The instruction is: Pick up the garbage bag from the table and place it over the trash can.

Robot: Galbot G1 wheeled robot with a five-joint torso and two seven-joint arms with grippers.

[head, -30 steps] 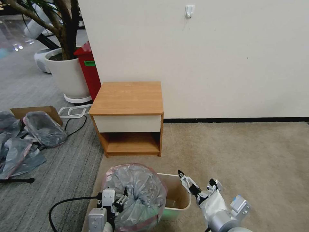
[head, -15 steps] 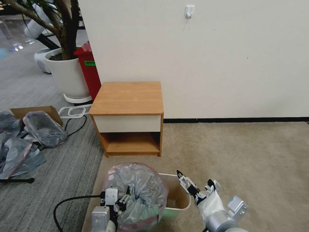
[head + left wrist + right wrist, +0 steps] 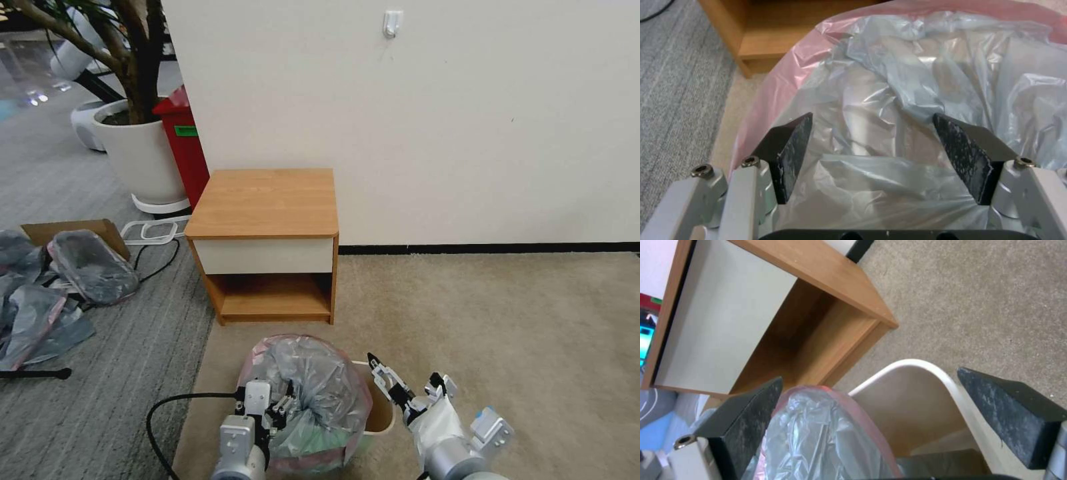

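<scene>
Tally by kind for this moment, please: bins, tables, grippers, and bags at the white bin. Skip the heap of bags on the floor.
Bins: 2, the trash can and a red bin
Tables: 1, the table
Grippers: 2, left gripper and right gripper
Bags: 1, the garbage bag
Total: 6

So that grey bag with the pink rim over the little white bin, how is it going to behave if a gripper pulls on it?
The garbage bag looks thin and crinkled, so it would probably flop and stretch. It seems light and may slide off the trash can. The left gripper, open around its folds, could easily lose the smooth film.
</scene>
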